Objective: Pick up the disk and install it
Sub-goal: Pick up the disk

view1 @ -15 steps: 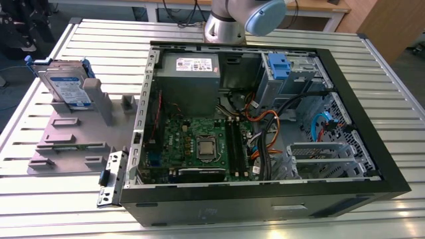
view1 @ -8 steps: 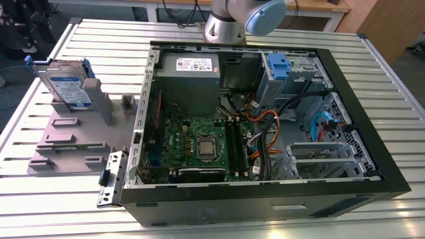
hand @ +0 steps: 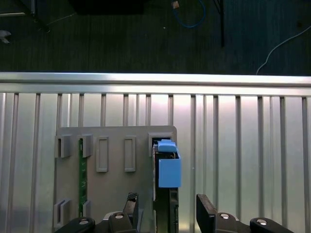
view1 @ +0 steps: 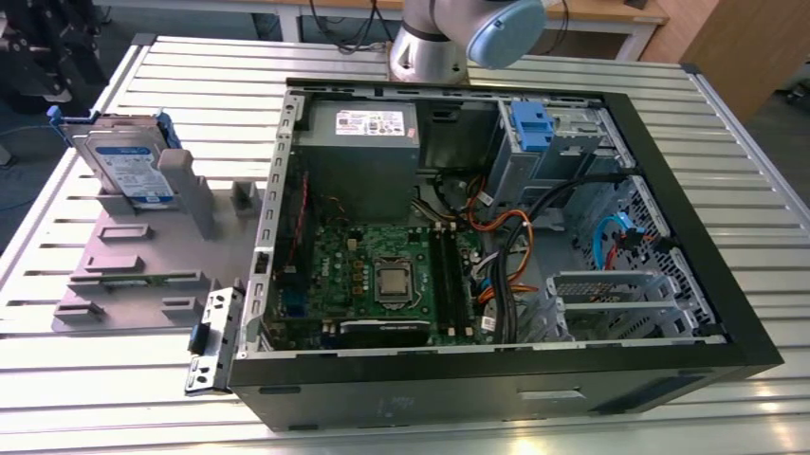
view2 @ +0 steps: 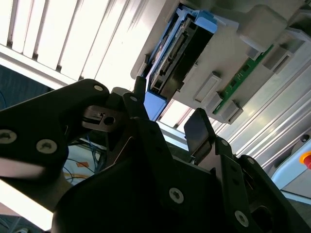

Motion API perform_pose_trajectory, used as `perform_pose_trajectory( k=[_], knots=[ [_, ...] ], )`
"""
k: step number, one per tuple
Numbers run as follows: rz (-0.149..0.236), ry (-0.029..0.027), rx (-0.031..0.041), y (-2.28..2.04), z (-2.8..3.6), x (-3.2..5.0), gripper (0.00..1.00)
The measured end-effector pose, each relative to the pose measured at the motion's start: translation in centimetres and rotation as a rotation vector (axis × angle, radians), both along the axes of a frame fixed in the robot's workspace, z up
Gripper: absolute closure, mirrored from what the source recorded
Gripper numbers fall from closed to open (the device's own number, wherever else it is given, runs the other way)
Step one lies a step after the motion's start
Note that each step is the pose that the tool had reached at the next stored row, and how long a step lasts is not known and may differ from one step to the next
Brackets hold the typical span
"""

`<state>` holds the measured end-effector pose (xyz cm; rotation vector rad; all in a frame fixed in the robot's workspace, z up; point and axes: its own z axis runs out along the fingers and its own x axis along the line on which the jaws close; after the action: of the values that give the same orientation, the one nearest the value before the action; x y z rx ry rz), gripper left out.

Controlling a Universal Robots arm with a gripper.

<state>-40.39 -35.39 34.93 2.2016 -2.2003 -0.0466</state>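
Your disk (view1: pixel 127 163) stands on edge in the grey holder (view1: pixel 139 251) on the slatted desk (view1: pixel 101 379), at about ten o'clock from the open computer case (view1: pixel 506 379) in the exterior view. In the first wrist view the gripper (hand: pixel 167 208) is part open, one finger on each side of the disk's upper edge, and it seems to touch neither face. Expect a stiff, dense, smooth-sided block that dislikes knocks. Its blue carrier (hand: pixel 169 172) will likely flex, so clamp squarely across the flat metal faces, not on the plastic.
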Motion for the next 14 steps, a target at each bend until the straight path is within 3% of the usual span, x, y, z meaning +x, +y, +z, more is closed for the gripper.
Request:
perform_pose_trajectory(
  k=[14],
  knots=[
    [0.000,0.0000,0.0000,0.00,-0.30,0.00,0.41]
  ],
)
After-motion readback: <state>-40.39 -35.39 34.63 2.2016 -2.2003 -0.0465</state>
